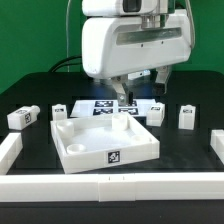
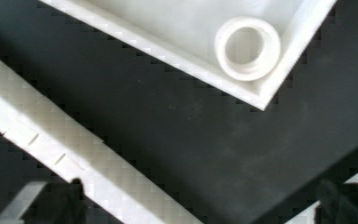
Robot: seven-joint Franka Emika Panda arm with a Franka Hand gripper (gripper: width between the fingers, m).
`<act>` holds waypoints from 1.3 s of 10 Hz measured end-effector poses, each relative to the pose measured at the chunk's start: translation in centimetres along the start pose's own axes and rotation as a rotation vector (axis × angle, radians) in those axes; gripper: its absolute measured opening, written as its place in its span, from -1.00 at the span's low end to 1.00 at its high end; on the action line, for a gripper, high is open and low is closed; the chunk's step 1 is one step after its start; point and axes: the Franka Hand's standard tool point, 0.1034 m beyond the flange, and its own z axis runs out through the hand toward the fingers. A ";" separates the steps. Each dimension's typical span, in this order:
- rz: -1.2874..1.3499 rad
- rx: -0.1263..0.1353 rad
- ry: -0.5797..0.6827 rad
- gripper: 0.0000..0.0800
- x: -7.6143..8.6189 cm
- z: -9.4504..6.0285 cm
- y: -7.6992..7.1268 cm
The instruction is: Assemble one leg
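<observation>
Several legs stand on the black table: two on the exterior view's left [image 1: 20, 117] [image 1: 62, 112] and two on its right [image 1: 157, 113] [image 1: 187, 116], each a small white block with a tag. The large white square tray-like piece [image 1: 75, 150] lies in the middle. My gripper [image 1: 125, 100] hangs in front of its near right corner, apart from every leg. In the wrist view the gripper [image 2: 194, 207] is open and empty, its dark fingertips [image 2: 25, 203] wide apart above black table. A corner of the tray with a round socket [image 2: 247, 47] shows. No leg shows in the wrist view.
The marker board [image 1: 100, 106] lies behind the tray under the arm. Low white walls run along the front [image 1: 110, 186], the left [image 1: 8, 150] and the right [image 1: 214, 150]. A white strip [image 2: 51, 125] crosses the wrist view diagonally.
</observation>
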 end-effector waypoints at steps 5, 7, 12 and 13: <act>-0.001 0.001 -0.001 0.62 0.0 0.1 0.0; -0.001 0.002 -0.002 0.62 -0.1 0.2 -0.1; -0.312 -0.002 -0.003 0.62 -4.4 1.1 -0.5; -0.424 0.031 -0.030 0.62 -6.4 1.9 -1.1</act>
